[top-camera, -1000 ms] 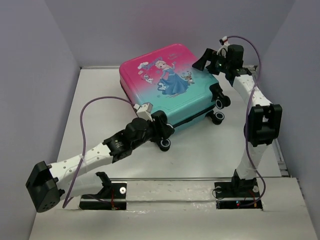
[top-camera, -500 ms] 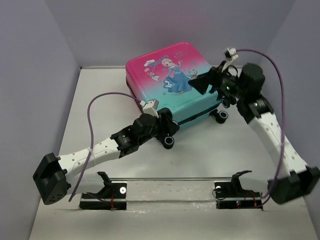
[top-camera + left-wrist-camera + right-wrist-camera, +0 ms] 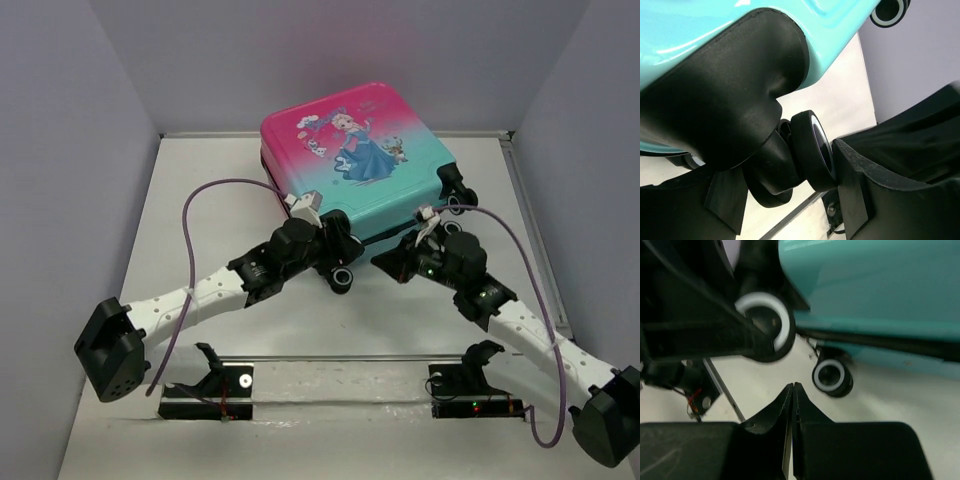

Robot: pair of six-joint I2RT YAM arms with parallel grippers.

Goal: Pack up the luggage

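Left hand (image 3: 335, 260) grips a caster wheel (image 3: 812, 150) of the closed suitcase (image 3: 350, 150), likely steadying it near the tabletop's (image 3: 200, 200) far edge; right hand (image 3: 792, 388) hovers alongside, pinched shut and empty.

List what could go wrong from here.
The left gripper clamps only a wheel, which probably swivels, so the suitcase may twist or slip free when dragged. The right gripper, shut and empty, sits close to that wheel; the two arms might collide.
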